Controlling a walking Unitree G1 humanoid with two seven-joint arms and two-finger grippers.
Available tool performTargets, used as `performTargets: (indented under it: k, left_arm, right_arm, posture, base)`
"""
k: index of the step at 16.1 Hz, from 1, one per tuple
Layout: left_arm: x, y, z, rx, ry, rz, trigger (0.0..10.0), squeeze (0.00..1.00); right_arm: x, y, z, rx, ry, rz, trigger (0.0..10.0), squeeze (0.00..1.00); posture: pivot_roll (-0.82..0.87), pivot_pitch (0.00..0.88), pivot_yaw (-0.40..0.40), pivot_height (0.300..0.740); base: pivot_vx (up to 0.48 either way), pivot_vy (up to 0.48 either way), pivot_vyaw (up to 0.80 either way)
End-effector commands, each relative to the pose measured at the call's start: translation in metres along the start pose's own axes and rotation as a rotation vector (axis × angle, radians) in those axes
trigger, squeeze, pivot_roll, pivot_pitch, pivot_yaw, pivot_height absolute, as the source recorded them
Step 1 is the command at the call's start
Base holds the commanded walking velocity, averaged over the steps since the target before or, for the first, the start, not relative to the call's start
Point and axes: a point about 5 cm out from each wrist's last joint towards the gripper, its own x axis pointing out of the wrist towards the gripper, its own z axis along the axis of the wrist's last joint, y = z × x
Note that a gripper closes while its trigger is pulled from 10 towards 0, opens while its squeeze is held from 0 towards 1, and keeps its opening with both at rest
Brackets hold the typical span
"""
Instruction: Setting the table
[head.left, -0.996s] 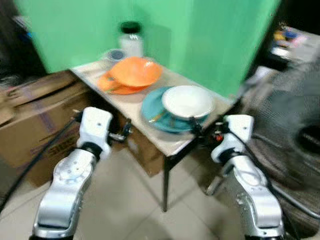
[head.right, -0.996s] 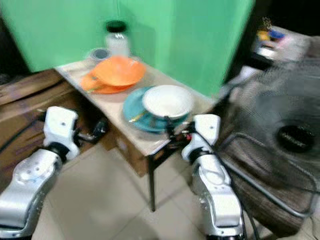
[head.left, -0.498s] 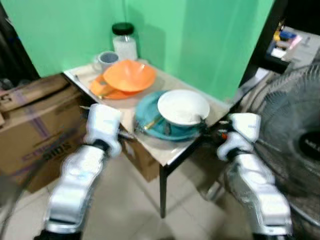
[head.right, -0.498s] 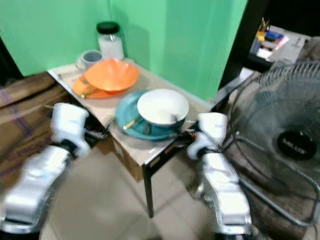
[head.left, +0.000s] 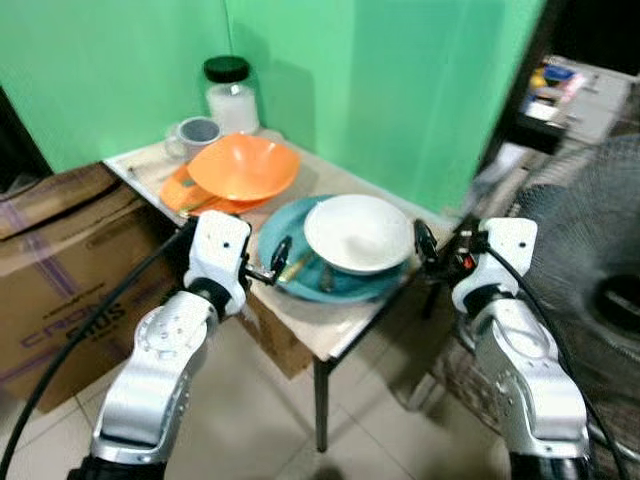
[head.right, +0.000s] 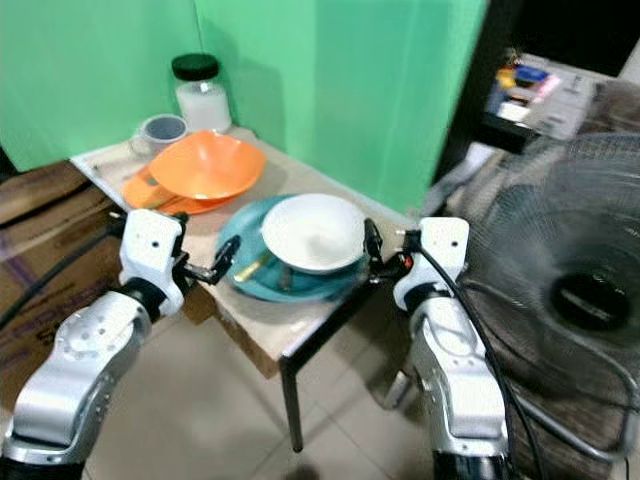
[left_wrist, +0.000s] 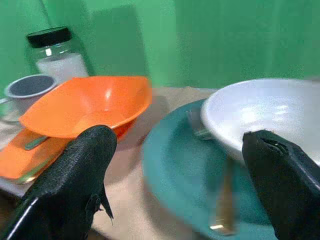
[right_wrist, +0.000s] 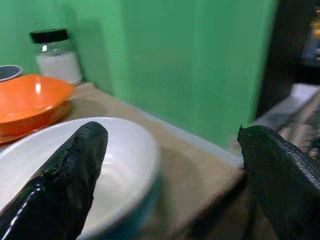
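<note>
So far nothing is gripped: my left gripper (head.left: 281, 257) and right gripper (head.left: 424, 246) flank the white bowl (head.left: 358, 232) on the teal plate (head.left: 300, 275), centre frame, fingers spread, empty; distributing settings remains.

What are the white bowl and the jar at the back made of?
White bowl: probably glazed ceramic or melamine, since it looks smooth and opaque with a soft sheen. Jar: looks like clear glass, because the white contents show through, with a black lid, likely plastic.

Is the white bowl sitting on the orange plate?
No, the round white bowl sits on the round teal plate; the flat orange plate holds the orange bowl.
</note>
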Motion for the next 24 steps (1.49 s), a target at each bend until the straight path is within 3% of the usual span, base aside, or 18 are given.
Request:
performTargets:
  k: [1,3,5,8,9,11,13,14,15,16,20,23,24]
  left_arm:
    - [0.001,0.003,0.002,0.012,-0.009,-0.001,10.0,1.00]
    - [0.000,0.004,0.004,0.026,-0.022,-0.039,10.0,0.98]
    - [-0.005,0.005,0.009,0.059,-0.044,-0.147,10.0,0.93]
    - [-0.012,0.008,0.007,0.087,-0.020,-0.279,10.0,0.83]
    - [-0.013,0.006,0.005,0.103,-0.008,-0.318,10.0,0.80]
    - [-0.014,-0.005,-0.002,0.145,0.040,-0.456,10.0,0.64]
    - [-0.013,-0.008,-0.003,0.145,0.045,-0.469,10.0,0.64]
    - [-0.013,-0.009,-0.004,0.146,0.045,-0.468,10.0,0.64]
    - [-0.012,-0.011,-0.004,0.141,0.045,-0.469,10.0,0.64]
    - [-0.012,-0.011,-0.004,0.140,0.045,-0.472,10.0,0.64]
    - [-0.011,-0.009,-0.003,0.149,0.039,-0.463,10.0,0.64]
    - [-0.009,-0.006,-0.001,0.155,0.033,-0.449,10.0,0.64]
    - [-0.009,-0.005,-0.001,0.158,0.034,-0.443,10.0,0.64]
  right_arm:
    - [0.005,0.003,0.002,0.025,0.026,0.011,10.0,0.00]
    - [0.012,-0.001,0.002,0.051,0.095,0.017,10.0,0.00]
    - [0.027,-0.004,0.011,0.084,0.123,0.075,10.0,0.00]
    - [0.049,-0.010,0.009,0.122,0.247,0.040,10.0,0.00]
    - [0.053,-0.011,0.009,0.148,0.273,0.038,10.0,0.00]
    - [0.065,-0.013,0.008,0.228,0.382,0.037,10.0,0.00]
    - [0.070,-0.013,0.010,0.237,0.431,0.052,10.0,0.00]
    - [0.071,-0.012,0.010,0.245,0.436,0.057,9.2,0.00]
    - [0.075,-0.011,0.009,0.269,0.455,0.050,1.6,0.00]
    - [0.076,-0.010,0.009,0.281,0.461,0.056,0.9,0.00]
    - [0.079,-0.012,0.005,0.287,0.513,0.032,0.0,0.00]
    - [0.082,-0.012,0.009,0.344,0.516,0.039,0.0,0.00]
    - [0.083,-0.010,0.012,0.322,0.503,0.068,0.0,0.00]
  posture:
    - [0.10,0.000,0.013,0.740]
    - [0.09,0.000,0.012,0.740]
    - [0.10,0.000,0.007,0.740]
    - [0.10,0.000,0.008,0.740]
    - [0.10,0.000,0.005,0.740]
    - [0.10,0.000,0.007,0.740]
    - [0.10,0.000,0.009,0.740]
    - [0.10,0.000,0.009,0.740]
    - [0.11,0.000,0.005,0.740]
    - [0.11,0.000,0.005,0.740]
    - [0.11,0.000,0.002,0.740]
    - [0.11,0.000,-0.002,0.740]
    - [0.11,0.000,0.003,0.740]
  base:
    - [0.000,0.000,0.00]
    - [0.000,0.000,0.00]
    - [0.000,0.000,0.00]
    - [0.000,0.000,0.00]
    - [0.000,0.000,0.00]
    - [0.000,0.000,0.00]
    - [0.000,0.000,0.00]
    - [0.000,0.000,0.00]
    - [0.000,0.000,0.00]
    - [0.000,0.000,0.00]
    - [0.000,0.000,0.00]
    - [0.000,0.000,0.00]
    - [0.000,0.000,0.00]
